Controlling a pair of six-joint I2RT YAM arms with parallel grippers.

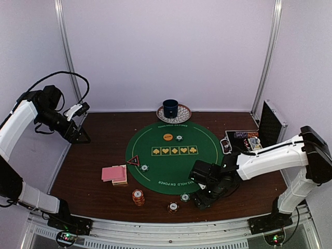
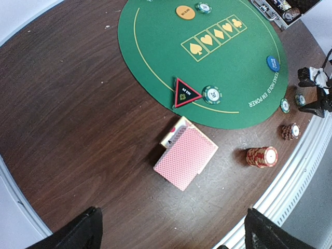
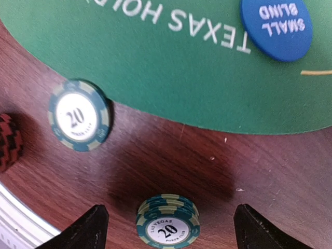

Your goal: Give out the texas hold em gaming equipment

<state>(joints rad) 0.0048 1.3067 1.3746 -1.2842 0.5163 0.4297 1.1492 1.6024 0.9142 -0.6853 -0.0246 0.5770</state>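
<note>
Green chip stack (image 3: pixel 167 227) lies between the right hand's (image 3: pixel 169 211) spread fingers (image 3: pixel 89 232); untouched.

Bright, even light; a soft dark shadow lies beside the green chip stack (image 3: pixel 167 225).

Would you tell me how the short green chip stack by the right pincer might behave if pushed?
The green chip stack is several loose discs, but a push would probably move it as one. On the smooth table it likely slides, not tips. Each disc looks rigid.

The red chip stack (image 3: pixel 8 142) is cut off at left.
</note>
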